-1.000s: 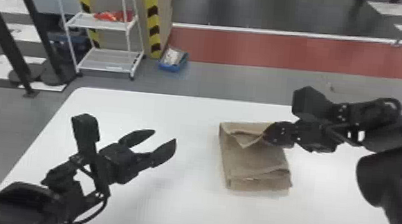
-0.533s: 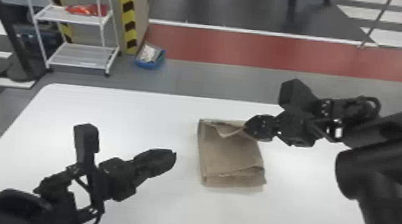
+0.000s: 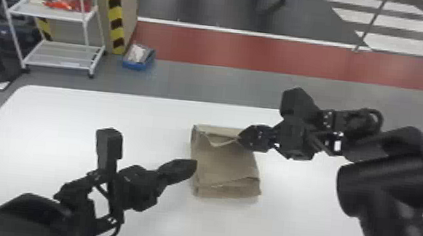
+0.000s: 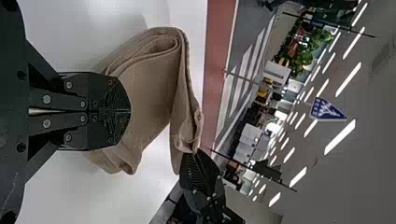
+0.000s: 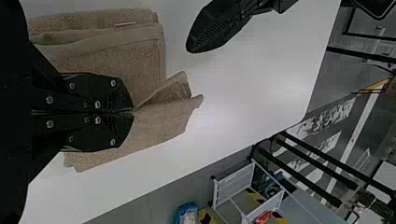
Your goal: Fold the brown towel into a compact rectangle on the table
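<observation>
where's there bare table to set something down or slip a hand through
Bare table lies far left, beyond the left gripper and left of the towel. Another patch spreads nearer than the towel, between the left gripper and right arm. Crowded: the towel itself, with the right gripper pinching a flap and the left gripper close to its left side.
</observation>
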